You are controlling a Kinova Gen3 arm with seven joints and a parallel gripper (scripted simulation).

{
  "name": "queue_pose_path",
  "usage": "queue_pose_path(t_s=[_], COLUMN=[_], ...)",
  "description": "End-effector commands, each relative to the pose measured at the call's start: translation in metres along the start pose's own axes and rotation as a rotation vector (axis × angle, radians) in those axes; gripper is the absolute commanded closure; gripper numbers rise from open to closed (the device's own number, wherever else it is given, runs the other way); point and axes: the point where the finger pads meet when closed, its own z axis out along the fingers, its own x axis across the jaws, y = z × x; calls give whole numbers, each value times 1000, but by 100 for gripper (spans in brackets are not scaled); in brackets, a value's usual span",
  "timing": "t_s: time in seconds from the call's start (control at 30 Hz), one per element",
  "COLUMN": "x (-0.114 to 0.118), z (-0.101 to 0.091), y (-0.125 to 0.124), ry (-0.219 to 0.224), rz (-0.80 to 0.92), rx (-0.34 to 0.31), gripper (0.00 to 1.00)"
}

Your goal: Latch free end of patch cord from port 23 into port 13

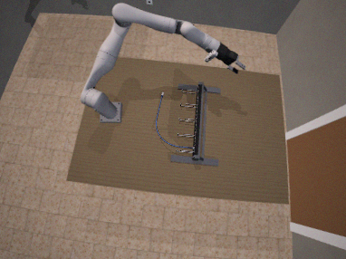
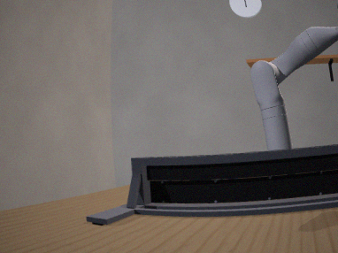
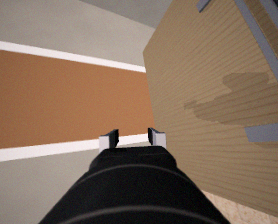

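Top view, left to right. The arm (image 1: 107, 60) (image 2: 275, 119) rises from its base (image 1: 119, 119) at the left of the table (image 1: 258, 163) (image 2: 177, 234) (image 3: 185, 65). Next, the blue cord (image 1: 157, 123) lies in a curve between base and rack (image 1: 200, 120) (image 2: 221, 156) (image 3: 263, 133); its free plug (image 1: 162, 93) points toward the upper edge of the view, apart from the rack. The cord's other end meets the rack near the lower of its two feet; the port numbers are too small to read. Pale supports project from the rack on the cord's side. At upper right, the gripper (image 1: 238, 68) (image 3: 133, 134) is in the air, well apart from the plug.

Exterior view: the rack's back stands upright, one foot at left; a white disc (image 2: 245, 3) is on the wall above, and the arm rises beyond the rack at right.

Wrist view: the left and right fingers stand wide open, released, with only background visible between their tips. They grasp nothing and touch neither cord nor rack, which appears at right.
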Motion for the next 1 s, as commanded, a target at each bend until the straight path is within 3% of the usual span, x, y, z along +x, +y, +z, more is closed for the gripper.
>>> queue_pose_path(t_s=[0.0,0.67,0.83,0.97], x=[-2,2,30,80], z=[0,-3,-22,-57], y=[0,-2,-13,-32], ry=[-2,9,97,254], rz=[1,1,-7,-23], rx=[-1,-1,-7,-19], gripper=[0,0,0,0])
